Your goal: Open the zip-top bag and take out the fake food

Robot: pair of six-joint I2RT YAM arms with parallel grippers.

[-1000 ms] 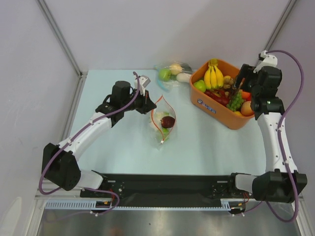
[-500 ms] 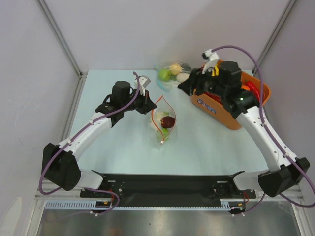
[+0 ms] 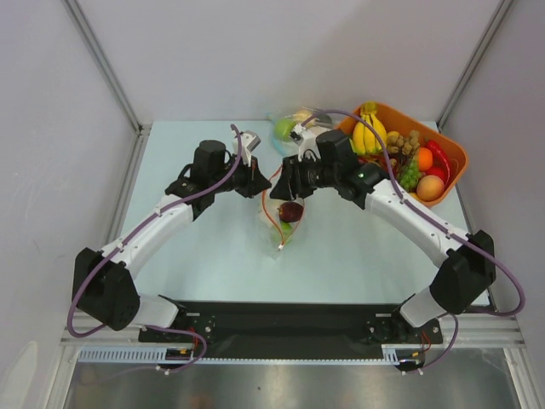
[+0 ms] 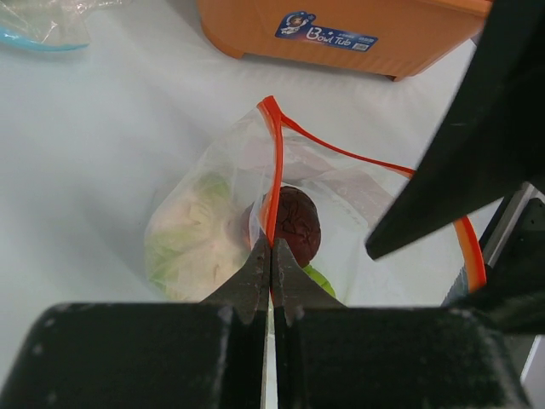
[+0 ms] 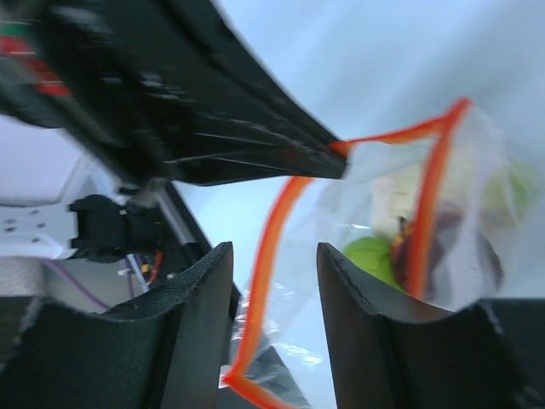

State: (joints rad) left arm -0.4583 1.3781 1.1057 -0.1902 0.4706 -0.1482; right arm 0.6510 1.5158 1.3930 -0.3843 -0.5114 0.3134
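Pale surface (image 3: 204, 256) is bearing the zip-top bag (image 3: 279, 223), left end effector (image 4: 272, 268) pinching 1 orange rim, right end effector (image 5: 272, 256) straddling the other with jaws spread

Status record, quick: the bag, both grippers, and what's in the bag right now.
bag: crinkly clear plastic zip-top bag, mouth parted
left gripper: shut on its orange-red zip strip
right gripper: open at the bag mouth, strip seen between its jaws
contents: dark maroon plum-like toy, pale green leafy piece, both inside
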